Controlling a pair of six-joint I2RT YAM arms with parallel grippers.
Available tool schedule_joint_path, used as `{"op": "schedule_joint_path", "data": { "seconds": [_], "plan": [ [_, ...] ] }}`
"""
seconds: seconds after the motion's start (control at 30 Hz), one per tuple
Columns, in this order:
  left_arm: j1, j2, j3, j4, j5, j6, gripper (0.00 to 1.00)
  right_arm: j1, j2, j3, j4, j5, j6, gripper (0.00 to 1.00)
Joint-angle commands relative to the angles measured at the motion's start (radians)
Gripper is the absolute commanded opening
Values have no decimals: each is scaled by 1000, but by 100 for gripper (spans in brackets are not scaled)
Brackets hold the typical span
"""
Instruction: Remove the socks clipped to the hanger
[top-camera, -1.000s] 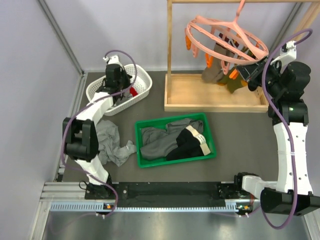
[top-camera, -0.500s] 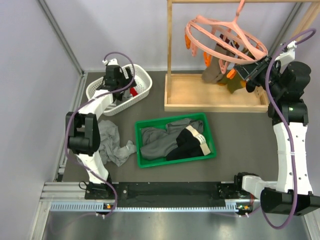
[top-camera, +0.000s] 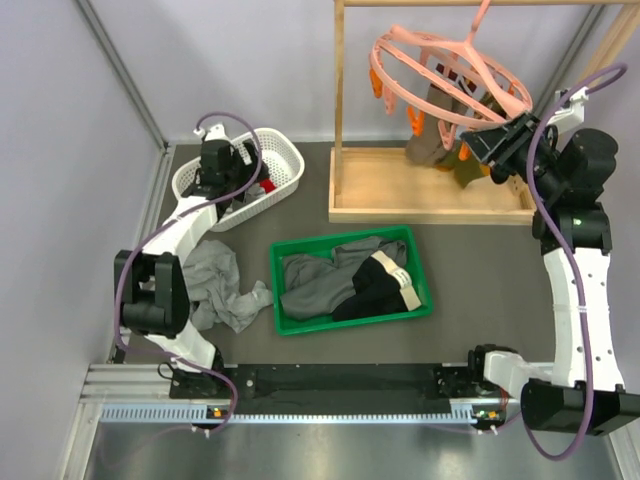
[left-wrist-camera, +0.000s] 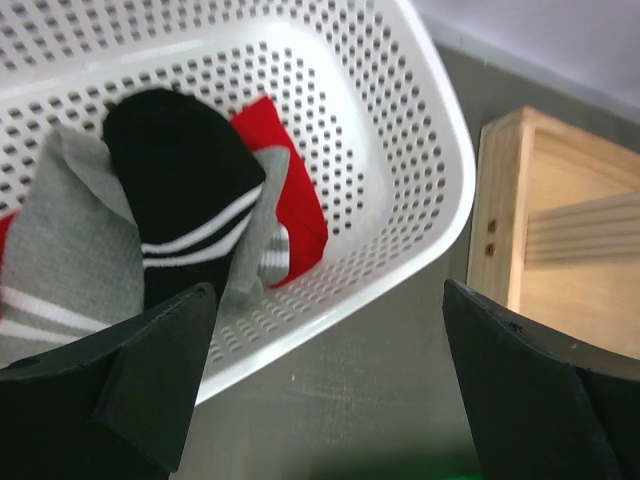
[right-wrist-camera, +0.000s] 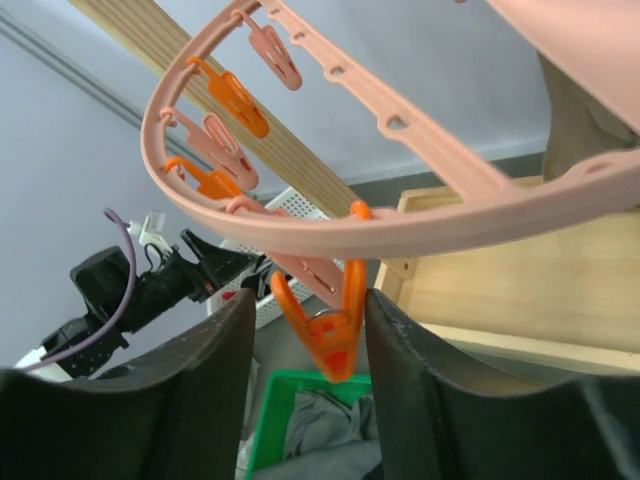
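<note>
White arms (top-camera: 575, 290), black joints (top-camera: 160, 290), purple cables (top-camera: 228, 119).

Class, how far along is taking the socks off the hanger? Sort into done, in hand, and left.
Done: a black striped sock, a red sock and a grey sock lie in the white basket, below the open left pincer. In hand: the right pincer straddles an orange clip on the hanger. Left: olive-brown socks hang from it.

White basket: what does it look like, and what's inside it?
The white basket is oblong plastic, its walls and floor full of little holes, with a rounded rim. It sits upright on the dark table, left of the wooden rack. Inside lie a black sock with white stripes, a red sock and a grey sock.
</note>
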Motion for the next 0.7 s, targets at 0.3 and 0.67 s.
{"op": "schedule_joint_path", "data": {
  "seconds": [0.3, 0.67],
  "plan": [
    [-2, 70, 93, -56, 61, -24, 99, 12, -198, -288, 206, -9, -164, 64],
    [-45, -128, 33, -87, 68, -28, 99, -37, -278, -480, 299, 194, -354, 76]
  ]
}}
